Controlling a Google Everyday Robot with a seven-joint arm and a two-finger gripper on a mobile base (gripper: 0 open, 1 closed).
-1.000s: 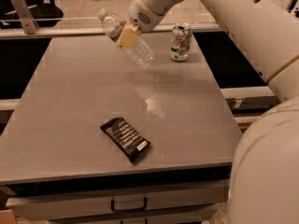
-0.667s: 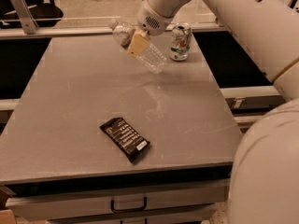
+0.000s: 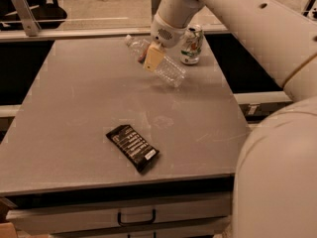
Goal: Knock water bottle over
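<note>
Camera view had the grey tabletop [image 3: 74, 113] filling most of the shot, with a drawer [image 3: 64, 217] under its front edge. The robot's big white arm [image 3: 237, 14] came in from the right and reached over the far end. A flat black snack packet [image 3: 132, 148] sat near the front edge, well apart from everything else. The water bottle [image 3: 171, 71] was at the back of the tabletop, slanted, white cap pointing far-left and base toward the near-right. A dented white-and-green can [image 3: 191, 46] stood upright just beside it on the right. The gripper [image 3: 153, 57] was right across the bottle's middle. Honestly couldn't tell if it was clamped on or just pressed against it.
</note>
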